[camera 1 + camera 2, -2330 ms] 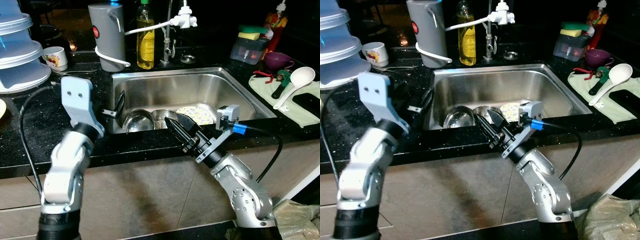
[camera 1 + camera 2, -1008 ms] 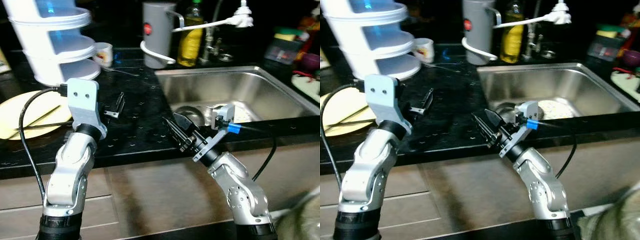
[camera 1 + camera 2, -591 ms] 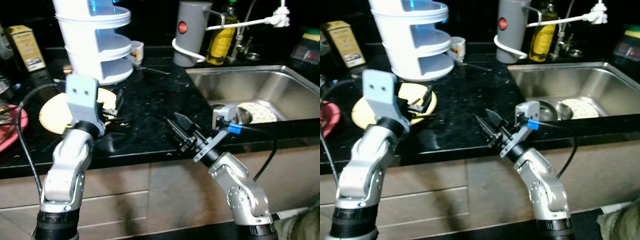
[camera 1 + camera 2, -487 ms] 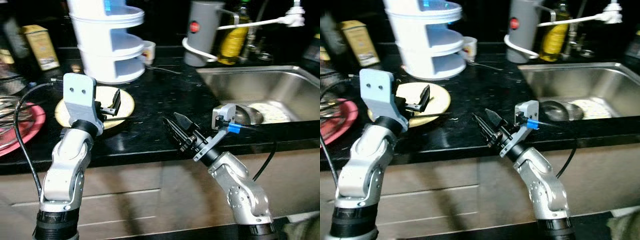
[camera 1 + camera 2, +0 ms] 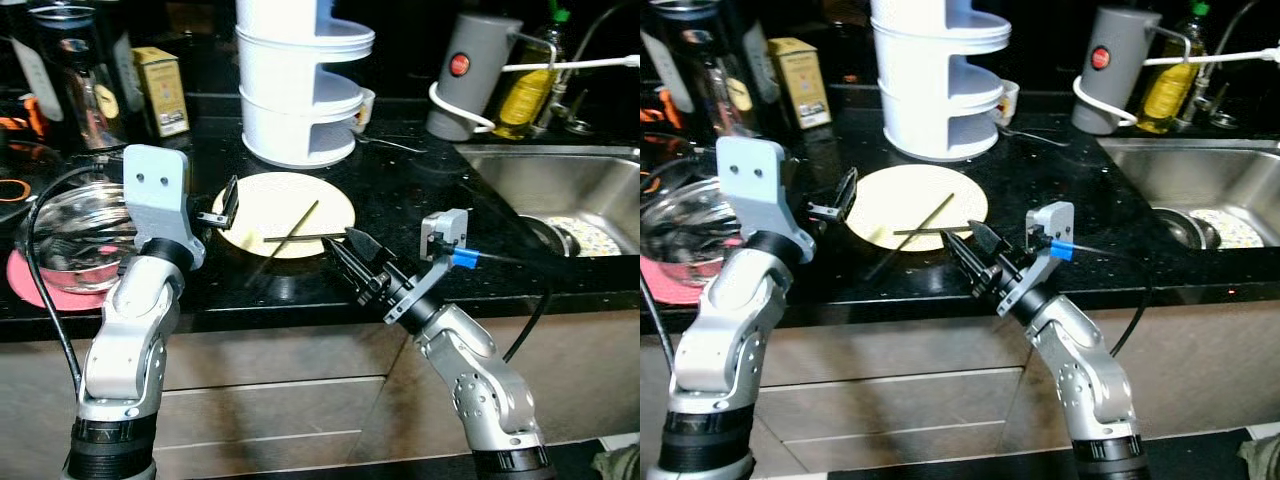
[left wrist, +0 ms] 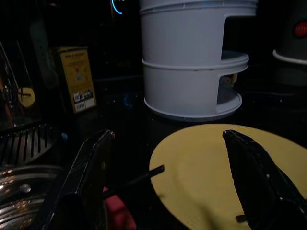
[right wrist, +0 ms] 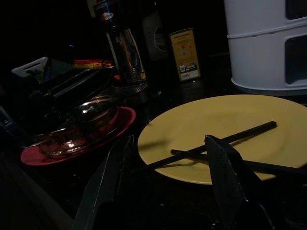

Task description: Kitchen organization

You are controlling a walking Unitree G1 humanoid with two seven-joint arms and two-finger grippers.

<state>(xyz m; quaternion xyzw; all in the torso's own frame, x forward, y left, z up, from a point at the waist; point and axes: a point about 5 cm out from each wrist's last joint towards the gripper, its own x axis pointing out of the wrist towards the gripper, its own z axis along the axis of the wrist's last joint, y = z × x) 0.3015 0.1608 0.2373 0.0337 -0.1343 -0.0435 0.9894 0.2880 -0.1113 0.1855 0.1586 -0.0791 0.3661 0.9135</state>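
A yellow plate [image 5: 285, 205] lies on the black counter with two black chopsticks [image 5: 291, 234] crossed on it. My left gripper [image 5: 222, 207] hovers open at the plate's left edge. In the left wrist view its fingers [image 6: 88, 167] frame the plate [image 6: 225, 163] and one chopstick end [image 6: 144, 175]. My right gripper [image 5: 338, 238] is open just short of the plate's near right edge, with nothing between its fingers. The right wrist view looks across the plate [image 7: 225, 120] and the chopsticks [image 7: 218, 143].
A white tiered container [image 5: 300, 90] stands behind the plate. At the left a glass bowl [image 5: 65, 225] sits on a red plate [image 5: 25, 285]. A yellow box [image 5: 158, 90], a grey kettle [image 5: 465, 75], an oil bottle [image 5: 528, 85] and the sink [image 5: 560, 185] line the back and right.
The camera has swung left along the counter, so the sink now sits at the right and the yellow plate lies in front. Both grippers stay open.
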